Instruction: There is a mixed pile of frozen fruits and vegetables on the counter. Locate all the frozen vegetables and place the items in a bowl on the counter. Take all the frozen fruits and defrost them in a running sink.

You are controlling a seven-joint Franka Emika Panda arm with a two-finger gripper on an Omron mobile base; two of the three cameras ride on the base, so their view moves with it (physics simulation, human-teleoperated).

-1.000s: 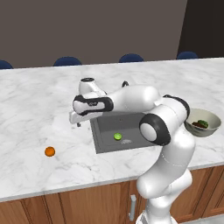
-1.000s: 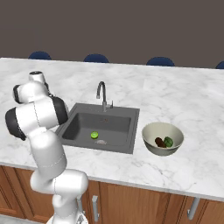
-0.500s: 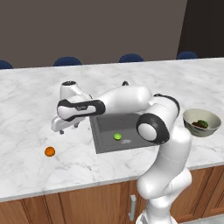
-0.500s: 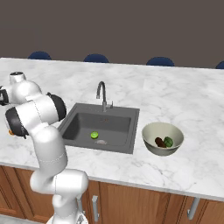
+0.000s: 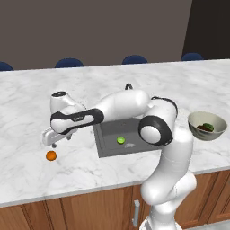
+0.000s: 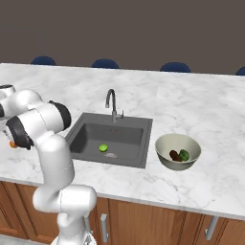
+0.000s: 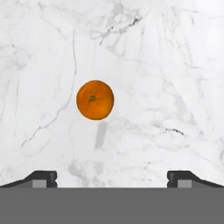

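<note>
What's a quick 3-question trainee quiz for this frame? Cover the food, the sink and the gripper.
1. True or false: the orange lies on the counter, untouched by the gripper.
2. Which piece lies in the sink? A) the lime B) a banana C) a carrot
3. Fill in: the two dark vegetables sit in the ____.
Key: 1 true; 2 A; 3 bowl.
</note>
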